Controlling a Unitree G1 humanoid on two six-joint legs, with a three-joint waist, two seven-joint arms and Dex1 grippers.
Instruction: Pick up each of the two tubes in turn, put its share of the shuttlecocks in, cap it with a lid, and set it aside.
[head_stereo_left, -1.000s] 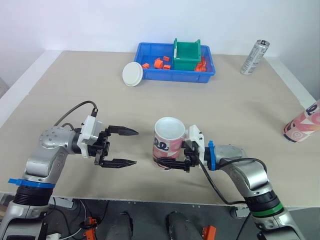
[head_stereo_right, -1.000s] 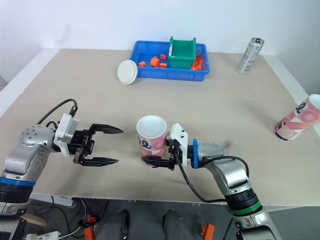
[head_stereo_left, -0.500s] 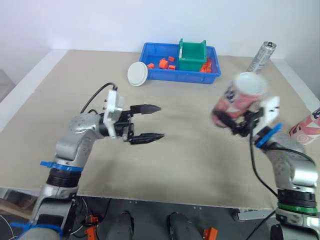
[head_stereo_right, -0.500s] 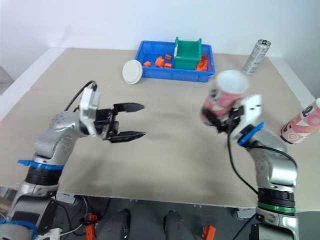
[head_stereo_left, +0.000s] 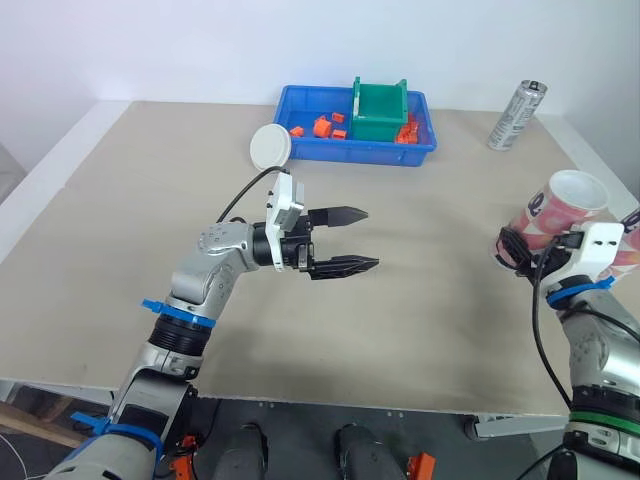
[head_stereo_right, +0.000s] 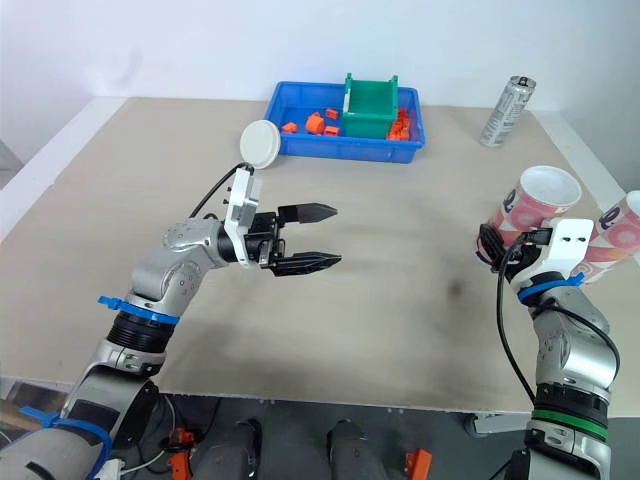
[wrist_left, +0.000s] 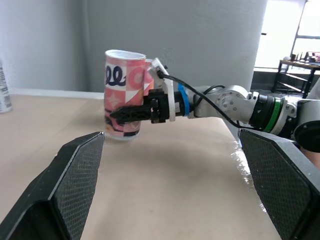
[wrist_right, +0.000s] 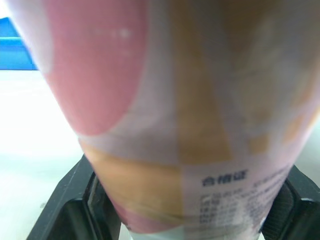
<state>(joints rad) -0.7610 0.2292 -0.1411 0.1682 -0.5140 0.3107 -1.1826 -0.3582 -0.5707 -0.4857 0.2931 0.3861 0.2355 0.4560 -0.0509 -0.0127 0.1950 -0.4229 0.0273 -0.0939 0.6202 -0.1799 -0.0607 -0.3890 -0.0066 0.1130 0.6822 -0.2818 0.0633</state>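
1. Right hand (head_stereo_left: 508, 250): pinching the held tube (head_stereo_left: 556, 208) near its lower end, one black finger (wrist_right: 75, 200) on each side of the wall.
2. Held tube: pink and white patterned, upright or nearly so, with its white top end up. Whether its base touches the worktop (head_stereo_left: 150, 220) cannot be told.
3. Second tube (head_stereo_right: 622, 222): same pattern, upright, just beyond the right hand on its outer side. Contact between the two tubes cannot be told.
4. Left hand (head_stereo_left: 370, 238): fingers spread wide, nothing between them, held above the worktop. The fingertips point across towards the right hand, and the two hands are well apart.
5. Left wrist view: the held tube and the right hand stand ahead of the left hand, seen between its two fingers (wrist_left: 75, 172).
6. Lid (head_stereo_left: 270, 146): white disc, beyond the left hand on the far side, leaning against the near wall of the blue tray (head_stereo_left: 420, 150).
7. Blue tray: further from the robot than both hands. It contains a green bin (head_stereo_left: 378, 112) and small orange pieces (head_stereo_left: 322, 126), which are too small to identify.
8. Metal can (head_stereo_left: 516, 101): upright, beyond the right hand, near the far edge of the worktop and beside the tray.
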